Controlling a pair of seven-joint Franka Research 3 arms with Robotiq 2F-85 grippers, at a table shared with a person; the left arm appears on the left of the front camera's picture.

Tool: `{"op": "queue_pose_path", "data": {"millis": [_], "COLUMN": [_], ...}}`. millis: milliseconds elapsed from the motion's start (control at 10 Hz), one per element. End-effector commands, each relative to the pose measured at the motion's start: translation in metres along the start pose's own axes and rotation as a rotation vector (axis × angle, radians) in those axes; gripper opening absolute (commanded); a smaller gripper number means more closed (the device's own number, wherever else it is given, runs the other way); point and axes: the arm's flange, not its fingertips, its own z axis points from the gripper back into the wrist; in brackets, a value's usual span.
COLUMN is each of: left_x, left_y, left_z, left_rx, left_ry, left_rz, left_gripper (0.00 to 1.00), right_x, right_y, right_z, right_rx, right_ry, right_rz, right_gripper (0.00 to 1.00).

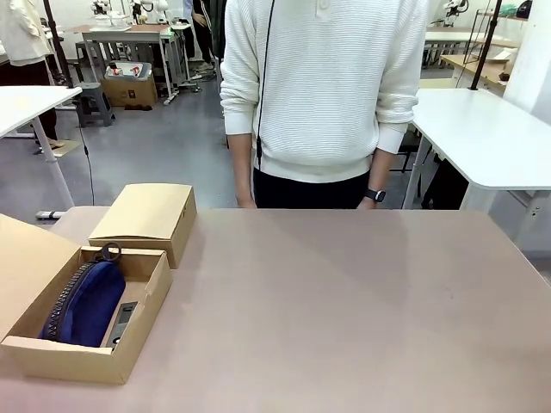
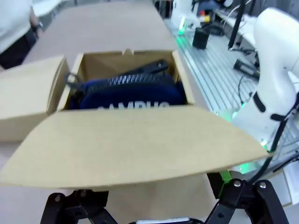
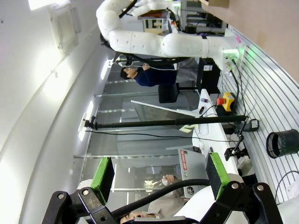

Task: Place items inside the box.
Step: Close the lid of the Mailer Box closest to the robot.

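Note:
The open cardboard box (image 1: 73,360) sits at the table's front left, its lid flap (image 1: 24,268) folded outward. Inside lies the navy "CAMPUS" pouch (image 1: 86,303), and beside it a slim black item (image 1: 125,317) that I cannot identify. In the left wrist view the flap (image 2: 131,144) spreads across the foreground, with the pouch (image 2: 133,91) and the black item (image 2: 145,69) beyond it in the box (image 2: 184,86). My left gripper (image 2: 149,207) is open just below the flap. My right gripper (image 3: 159,179) is open with nothing in it, facing the room. The other stationery is hidden or out of view.
A closed cardboard box (image 1: 146,215) stands just behind the open one and shows as well in the left wrist view (image 2: 23,100). A person in a white sweater (image 1: 323,86) stands at the far edge, hands down. The brown tabletop (image 1: 344,310) stretches right.

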Motion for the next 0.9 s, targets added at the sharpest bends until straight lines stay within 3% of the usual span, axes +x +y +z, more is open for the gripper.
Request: {"op": "queue_pose_path", "data": {"millis": [0, 600, 800], "left_x": [0.016, 0.073, 0.093], "left_y": [-0.016, -0.010, 0.002], "left_z": [0.001, -0.045, -0.069], "left_rx": [0.037, 0.059, 0.046], "left_ry": [-0.061, -0.057, -0.111], "left_rz": [-0.056, -0.094, -0.116], "left_gripper": [1.00, 1.00, 1.00], "right_x": [0.002, 0.002, 0.002], "right_y": [0.006, 0.006, 0.006], "right_z": [-0.002, -0.002, -0.002], "right_rx": [0.021, 0.021, 0.021], "right_ry": [-0.010, -0.010, -0.010], "right_rz": [-0.012, -0.012, -0.012], "right_gripper": [1.00, 1.00, 1.00]}}
